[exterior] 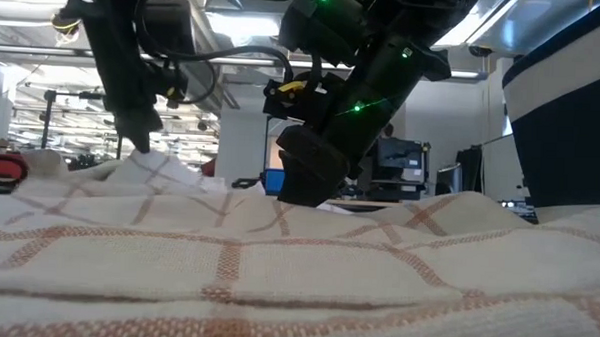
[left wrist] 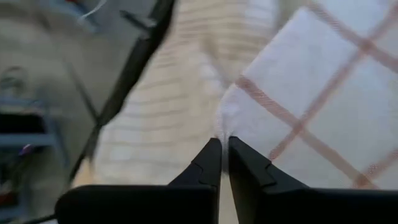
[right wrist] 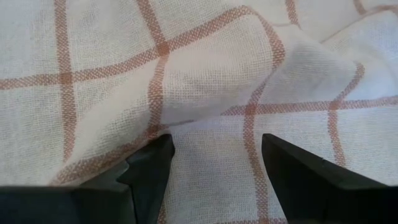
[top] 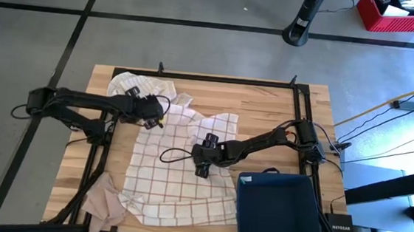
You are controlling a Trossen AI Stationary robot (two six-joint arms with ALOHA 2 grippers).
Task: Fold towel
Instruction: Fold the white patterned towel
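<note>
A white towel [top: 187, 174] with thin orange-brown checks lies spread over the middle of the wooden table, and a separate white cloth with thin stripes lies bunched at the far left. My left gripper [top: 154, 116] is shut on the towel near its far-left part. There the cloth rises in a small peak [exterior: 150, 163]. My right gripper [top: 203, 164] stands open over the towel's middle, fingertips down on the cloth, as the low view [exterior: 304, 189] also shows. My left gripper pinches an edge of the towel [left wrist: 225, 127] between its two fingertips, slanting down from the table's left. The cloth beside the hold is lifted off the table, while the rest lies on it. My right gripper sets its spread fingertips [right wrist: 152, 165] on the towel's middle [right wrist: 211, 143], slanting down from the right. The cloth lies flat between the fingers, with a soft ridge beyond them.
A dark blue bin [top: 273, 210] stands at the table's near right corner. A beige cloth [top: 108, 201] lies crumpled at the near left. A black frame [top: 299, 116] runs along the table's edges.
</note>
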